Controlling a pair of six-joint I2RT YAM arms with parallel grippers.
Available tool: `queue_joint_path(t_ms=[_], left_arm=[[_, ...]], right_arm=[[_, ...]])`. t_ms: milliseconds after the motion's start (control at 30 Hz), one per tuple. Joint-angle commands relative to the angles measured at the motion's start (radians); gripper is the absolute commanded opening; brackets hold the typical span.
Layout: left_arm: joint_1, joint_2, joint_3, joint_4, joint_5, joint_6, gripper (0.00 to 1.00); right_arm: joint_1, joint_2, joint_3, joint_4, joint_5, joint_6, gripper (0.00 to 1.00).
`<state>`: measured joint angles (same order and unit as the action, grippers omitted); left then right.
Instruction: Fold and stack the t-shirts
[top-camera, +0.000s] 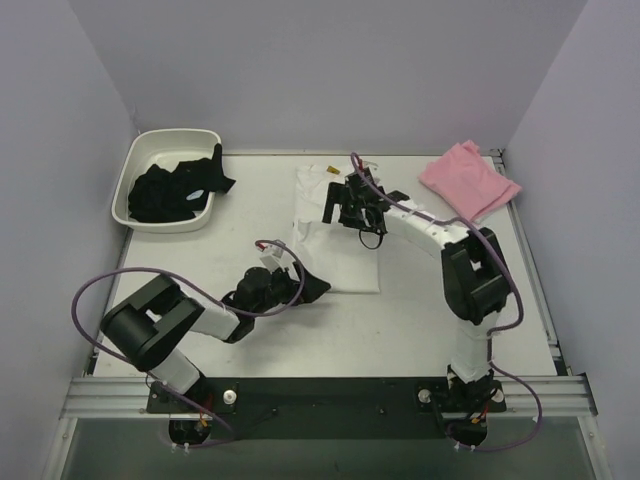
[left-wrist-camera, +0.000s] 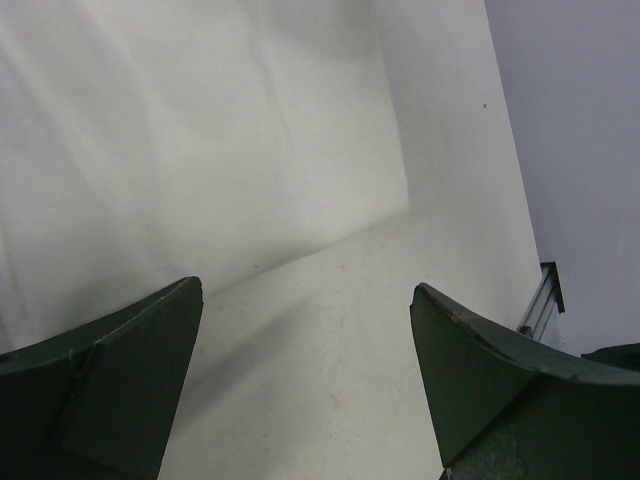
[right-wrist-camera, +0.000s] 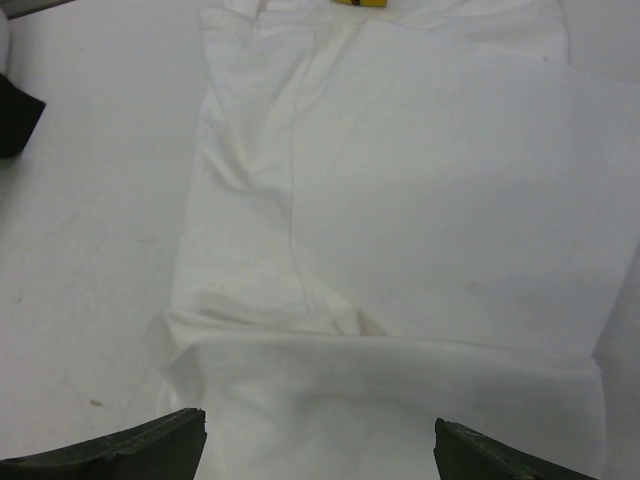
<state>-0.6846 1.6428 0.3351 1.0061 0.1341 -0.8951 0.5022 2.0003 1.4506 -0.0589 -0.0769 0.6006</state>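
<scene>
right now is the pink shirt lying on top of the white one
No, the pink t-shirt lies at the far right, well apart from the white t-shirt.

Pale lilac walls (top-camera: 330, 70) close in a white table (top-camera: 400, 320) on three sides under soft, even light. A silver metal rail (top-camera: 100, 400) runs along its near edge; below it a grey surface (top-camera: 320, 452), possibly the floor, shows dimly.

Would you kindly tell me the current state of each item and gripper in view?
white t-shirt: partly folded, lying flat in the middle.
pink t-shirt: lying apart at the far right corner, not stacked.
white tub: holds dark clothes.
left gripper: open, empty.
right gripper: open, empty, above the white t-shirt.
</scene>
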Motion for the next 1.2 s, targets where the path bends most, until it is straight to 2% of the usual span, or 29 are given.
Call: queue_joint_path(t_ms=[0,133,267,400,467,533,633,667,700,833,1000,1167], left_arm=[[-0.122,-0.165,0.024,-0.217,-0.120,0.041,0.95],[-0.242,-0.300,0.036,-0.374,-0.249,0.056,0.95],[-0.343,-0.444,-0.019,-0.474,-0.361,0.033,0.95],[-0.351,-0.492,0.036,-0.593,-0.422,0.077,0.95],[-0.325,-0.457,0.108,-0.700,-0.432,0.125,0.95],[-0.296,-0.411,0.244,-0.789,-0.419,0.177,0.95],[-0.212,-0.266,0.424,-0.947,-0.380,0.242,0.95],[-0.173,-0.232,0.468,-1.047,-0.363,0.269,0.95],[-0.156,-0.198,0.564,-1.092,-0.366,0.283,0.95],[-0.104,0.015,0.764,-1.341,-0.372,0.329,0.95],[-0.101,0.149,0.848,-1.472,-0.427,0.341,0.95],[-0.099,0.178,0.846,-1.525,-0.462,0.346,0.95]], right_arm=[[0.071,-0.268,-0.088,-0.076,0.183,-0.107,1.00],[0.088,-0.507,-0.309,-0.076,0.219,-0.094,1.00],[0.111,-0.687,-0.523,-0.078,0.259,-0.087,1.00],[0.111,-0.747,-0.564,-0.114,0.269,-0.088,1.00],[0.113,-0.730,-0.555,-0.146,0.264,-0.090,1.00],[0.113,-0.681,-0.552,-0.151,0.261,-0.090,1.00],[0.114,-0.591,-0.503,-0.177,0.267,-0.096,1.00],[0.114,-0.566,-0.486,-0.196,0.273,-0.101,1.00],[0.116,-0.522,-0.457,-0.208,0.285,-0.105,1.00],[0.110,-0.431,-0.421,-0.232,0.336,-0.122,1.00],[0.095,-0.383,-0.437,-0.233,0.361,-0.128,1.00],[0.081,-0.383,-0.447,-0.229,0.368,-0.130,1.00]])
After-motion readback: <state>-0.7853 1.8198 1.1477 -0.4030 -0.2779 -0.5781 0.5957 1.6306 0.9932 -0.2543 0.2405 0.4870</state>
